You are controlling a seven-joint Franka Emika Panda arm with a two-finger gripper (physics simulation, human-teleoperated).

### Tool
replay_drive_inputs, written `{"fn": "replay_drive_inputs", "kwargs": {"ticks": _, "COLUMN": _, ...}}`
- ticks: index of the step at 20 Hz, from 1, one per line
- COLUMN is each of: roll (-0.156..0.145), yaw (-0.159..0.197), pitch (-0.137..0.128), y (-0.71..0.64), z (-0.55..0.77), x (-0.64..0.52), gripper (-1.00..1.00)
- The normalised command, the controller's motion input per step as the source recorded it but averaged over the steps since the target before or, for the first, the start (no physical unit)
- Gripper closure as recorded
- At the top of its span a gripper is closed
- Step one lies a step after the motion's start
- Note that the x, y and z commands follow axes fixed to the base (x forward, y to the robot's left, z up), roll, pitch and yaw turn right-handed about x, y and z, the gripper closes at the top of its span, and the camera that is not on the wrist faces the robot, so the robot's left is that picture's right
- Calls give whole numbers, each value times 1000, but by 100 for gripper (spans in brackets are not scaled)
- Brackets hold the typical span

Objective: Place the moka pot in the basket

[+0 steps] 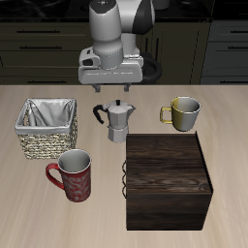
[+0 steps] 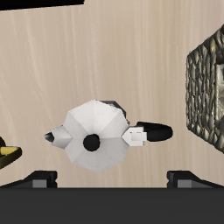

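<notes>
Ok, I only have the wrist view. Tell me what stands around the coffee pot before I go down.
Observer: The moka pot stands upright, apart from everything; a dark wooden box lies in front of it, nearer the table's front edge.
Operator: Give me the basket's state.
Observer: The basket holds nothing but its cloth lining.
Operator: Now report any mugs.
Observer: A red patterned mug stands in front of the basket; a metallic mug stands on the pot's other side.
Operator: And my height.
Observer: The gripper hangs open above the pot, touching nothing.
</notes>
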Motion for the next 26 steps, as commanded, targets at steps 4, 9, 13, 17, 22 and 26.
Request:
{"fn": "replay_drive_inputs", "kwargs": {"ticks": 4, "roll": -2, "yaw": 6, "pitch": 22, "y": 36, "z": -223, "x": -19, "gripper": -100}}
{"fn": "replay_drive_inputs", "kwargs": {"ticks": 9, "roll": -1, "yaw": 9, "pitch": 14, "y": 49, "z": -204, "x": 27, "gripper": -100}}
{"fn": "replay_drive_inputs", "kwargs": {"ticks": 13, "roll": 7, "yaw": 21, "pitch": 8, "y": 99, "z": -216, "x": -9, "gripper": -100}}
{"fn": "replay_drive_inputs", "kwargs": {"ticks": 17, "roll": 29, "yaw": 47, "pitch": 19, "y": 230, "z": -310, "x": -76, "gripper": -100}}
{"fn": "replay_drive_inputs", "kwargs": {"ticks": 22, "roll": 47, "yaw": -2, "pitch": 53, "y": 16, "z": -285, "x": 40, "gripper": 100}}
{"fn": "replay_drive_inputs", "kwargs": {"ticks": 26, "roll": -27, "yaw": -10, "pitch": 2, "y": -149, "z": -3, "x": 28, "gripper": 100}}
